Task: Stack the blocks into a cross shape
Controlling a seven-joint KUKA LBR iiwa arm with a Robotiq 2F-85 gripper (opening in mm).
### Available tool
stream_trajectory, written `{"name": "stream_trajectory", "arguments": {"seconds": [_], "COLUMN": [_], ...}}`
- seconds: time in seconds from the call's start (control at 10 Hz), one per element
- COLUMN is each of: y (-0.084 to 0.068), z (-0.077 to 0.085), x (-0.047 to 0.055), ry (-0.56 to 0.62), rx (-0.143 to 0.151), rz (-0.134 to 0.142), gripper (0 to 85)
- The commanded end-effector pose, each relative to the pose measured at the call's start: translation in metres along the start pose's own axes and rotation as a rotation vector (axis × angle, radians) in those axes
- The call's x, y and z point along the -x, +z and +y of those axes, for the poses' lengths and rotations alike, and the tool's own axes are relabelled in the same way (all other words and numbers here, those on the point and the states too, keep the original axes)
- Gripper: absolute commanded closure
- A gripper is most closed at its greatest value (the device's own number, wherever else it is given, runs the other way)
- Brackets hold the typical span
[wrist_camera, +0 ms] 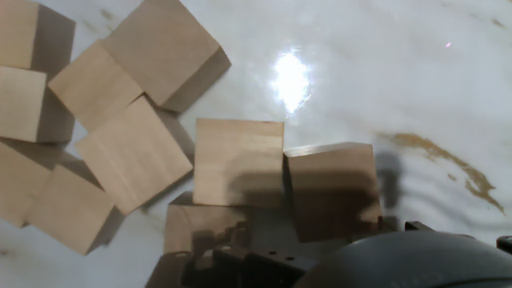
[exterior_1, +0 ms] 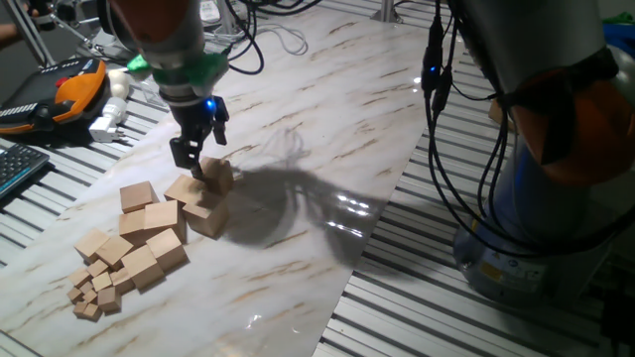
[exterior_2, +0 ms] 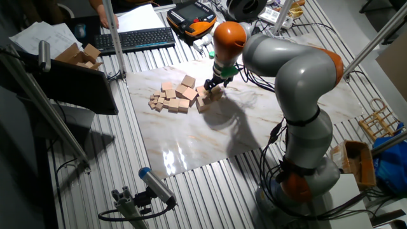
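Small cubes: tiny tan wooden cubes [exterior_1: 91, 293] are seen nearest, at the cluster's front end.
Blocks: light tan wooden cube blocks [exterior_1: 149, 230] are grouped on the white marbled table sheet [exterior_1: 327, 119]; faces lie at mixed angles, no long axis.
Writing: none can be read.
Claw: the black two-finger gripper [exterior_1: 195, 164] is open above the cluster's far end, over a tilted block [exterior_1: 217, 176]; that block is not pinched.
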State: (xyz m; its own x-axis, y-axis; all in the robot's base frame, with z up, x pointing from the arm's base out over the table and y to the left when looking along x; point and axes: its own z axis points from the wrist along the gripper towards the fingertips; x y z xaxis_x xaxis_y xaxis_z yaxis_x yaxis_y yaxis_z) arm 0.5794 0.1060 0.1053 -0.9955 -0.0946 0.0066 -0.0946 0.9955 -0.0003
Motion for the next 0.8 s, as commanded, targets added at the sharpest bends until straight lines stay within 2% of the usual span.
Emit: {"name": "stream_trajectory", "arguments": {"seconds": [0.0,0.2,0.4,0.5,0.7], "y": [0.002,0.009,0.023,0.03,0.031], "z": [-0.002,-0.005,-0.012,-0.011,-0.013], "x": [0.0,0.001,0.0,0.0,0.0], "ry": [-0.001,-0.009,-0.018,-0.015,-0.021], "rx": [0.007,0.0,0.031,0.033,0.023], "rz": [0.0,-0.01,-0.019,-0.03,-0.026], "gripper": [0.0,0.0,0.0,0.0,0.0]}}
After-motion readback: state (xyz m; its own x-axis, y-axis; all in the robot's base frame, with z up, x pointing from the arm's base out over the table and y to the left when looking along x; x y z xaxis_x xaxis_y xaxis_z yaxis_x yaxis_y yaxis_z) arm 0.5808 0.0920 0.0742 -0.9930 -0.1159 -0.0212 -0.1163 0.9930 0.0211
